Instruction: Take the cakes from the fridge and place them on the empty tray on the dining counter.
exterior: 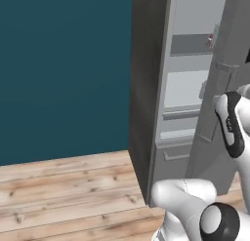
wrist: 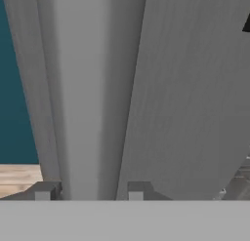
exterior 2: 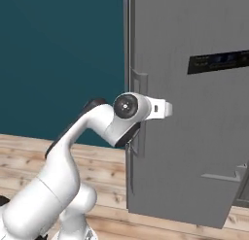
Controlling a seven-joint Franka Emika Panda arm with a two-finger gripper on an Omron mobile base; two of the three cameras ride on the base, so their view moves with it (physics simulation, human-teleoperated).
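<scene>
Gripping the fridge door's long bar handle, the fingers sit narrow, one on each side of it. Behind the partly open door, pale shelves show, with a small red-topped thing on one.

fridge: top cut off | shelf item: too small

Flat, even rendered light without glare; soft shading darkens the fridge side; hand view looks blurry.
</scene>
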